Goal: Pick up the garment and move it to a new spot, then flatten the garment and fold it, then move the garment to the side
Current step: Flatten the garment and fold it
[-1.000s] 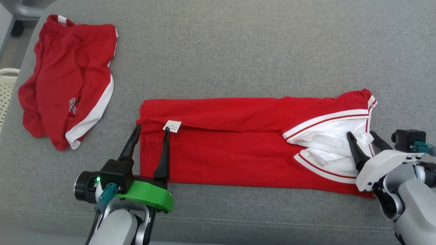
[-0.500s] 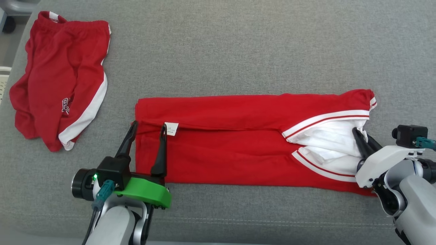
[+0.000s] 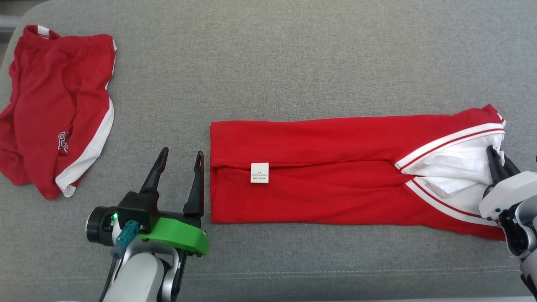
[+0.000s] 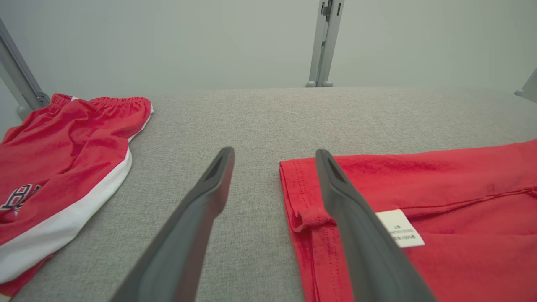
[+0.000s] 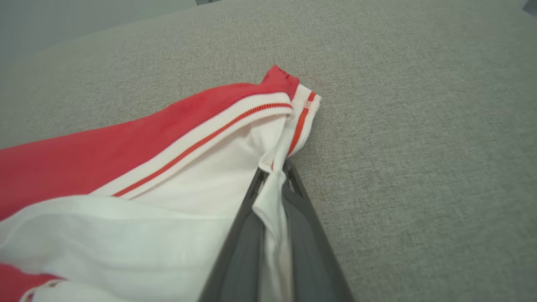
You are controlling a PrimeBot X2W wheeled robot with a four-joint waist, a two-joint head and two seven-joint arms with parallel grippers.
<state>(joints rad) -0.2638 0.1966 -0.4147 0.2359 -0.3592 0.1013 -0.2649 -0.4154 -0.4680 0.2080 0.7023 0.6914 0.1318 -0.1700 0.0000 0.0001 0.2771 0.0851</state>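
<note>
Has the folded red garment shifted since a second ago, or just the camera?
Yes. The garment slid toward the robot's right: its gap from the red shorts widened, right gripper shut on its white end.

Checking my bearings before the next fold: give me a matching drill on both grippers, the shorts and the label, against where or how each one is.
1 left gripper
2 right gripper
3 red shorts
4 white label

A shut on the garment's white end
B lying on the folded garment
C open, beside the garment's hem
D crumpled, far left

Pairs: 1-C, 2-A, 3-D, 4-B
</note>
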